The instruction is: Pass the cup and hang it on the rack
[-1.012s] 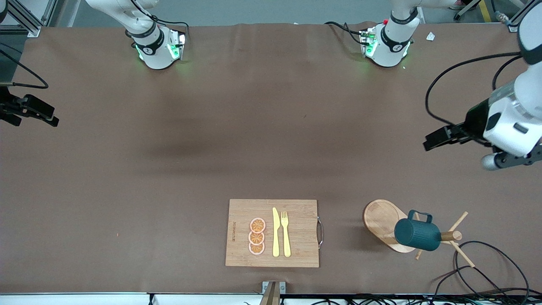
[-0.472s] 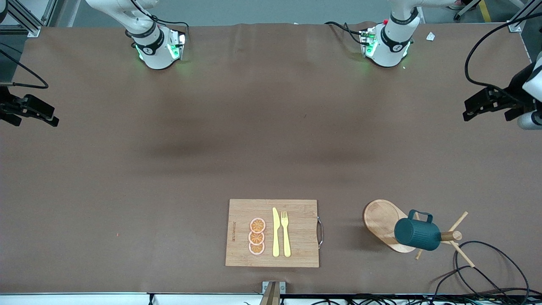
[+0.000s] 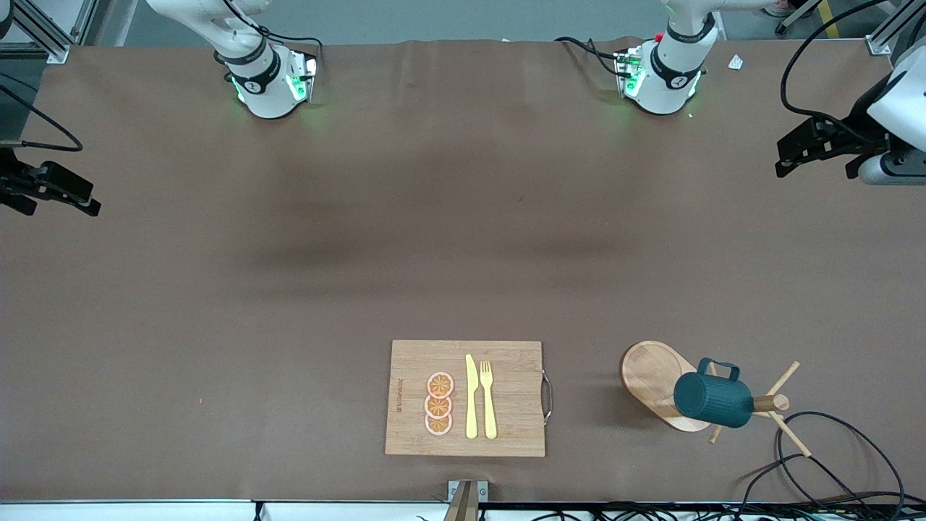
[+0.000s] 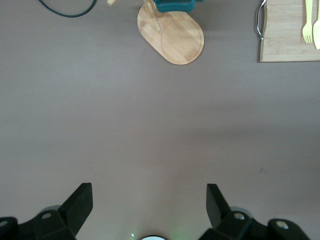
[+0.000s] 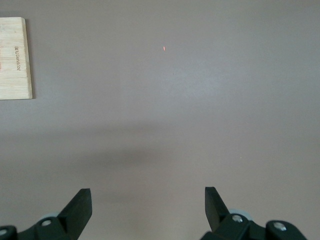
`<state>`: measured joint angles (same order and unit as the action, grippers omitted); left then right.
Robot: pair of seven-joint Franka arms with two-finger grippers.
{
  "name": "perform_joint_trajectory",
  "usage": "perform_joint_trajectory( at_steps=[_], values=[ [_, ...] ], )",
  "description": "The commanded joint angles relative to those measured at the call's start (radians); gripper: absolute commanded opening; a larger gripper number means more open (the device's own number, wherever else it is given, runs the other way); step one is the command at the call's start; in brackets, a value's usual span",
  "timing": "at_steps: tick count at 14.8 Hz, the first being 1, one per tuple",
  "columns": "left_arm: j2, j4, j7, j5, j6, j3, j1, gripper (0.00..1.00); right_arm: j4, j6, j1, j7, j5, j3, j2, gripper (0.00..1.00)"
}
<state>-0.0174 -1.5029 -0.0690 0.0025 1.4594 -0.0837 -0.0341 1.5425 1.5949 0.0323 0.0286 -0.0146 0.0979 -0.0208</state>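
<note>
The dark teal ribbed cup (image 3: 712,400) hangs by its handle on a peg of the light wooden rack (image 3: 647,376), near the front camera toward the left arm's end of the table. In the left wrist view the rack's oval base (image 4: 175,37) shows, with a sliver of the cup (image 4: 172,5) at the frame edge. My left gripper (image 3: 781,161) is open and empty over the table's edge at the left arm's end, well away from the rack; it also shows in its wrist view (image 4: 149,197). My right gripper (image 3: 94,202) waits open and empty at the right arm's end, over bare cloth in its wrist view (image 5: 147,200).
A bamboo cutting board (image 3: 506,362) lies beside the rack, toward the right arm's end. It holds three orange slices (image 3: 439,403), a yellow knife (image 3: 471,398) and a fork (image 3: 488,398). Black cables (image 3: 832,463) loop on the table by the rack.
My left gripper has drawn back from above the rack's area toward the robots' bases and the table's edge. The cup stays hanging on the rack. The right arm has not moved.
</note>
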Motion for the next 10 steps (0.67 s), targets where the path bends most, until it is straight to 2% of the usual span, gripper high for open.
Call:
perform_joint_trajectory(
  at_steps=[1,10],
  values=[
    [-0.055,-0.069,-0.003,0.013,0.027,-0.011,0.013,1.00,0.016,0.000,0.006,-0.007,0.008,0.002,0.024,1.00],
    [-0.067,-0.062,0.005,0.011,0.024,-0.004,0.025,1.00,0.016,0.000,0.006,-0.006,0.008,0.002,0.024,1.00]
  ],
)
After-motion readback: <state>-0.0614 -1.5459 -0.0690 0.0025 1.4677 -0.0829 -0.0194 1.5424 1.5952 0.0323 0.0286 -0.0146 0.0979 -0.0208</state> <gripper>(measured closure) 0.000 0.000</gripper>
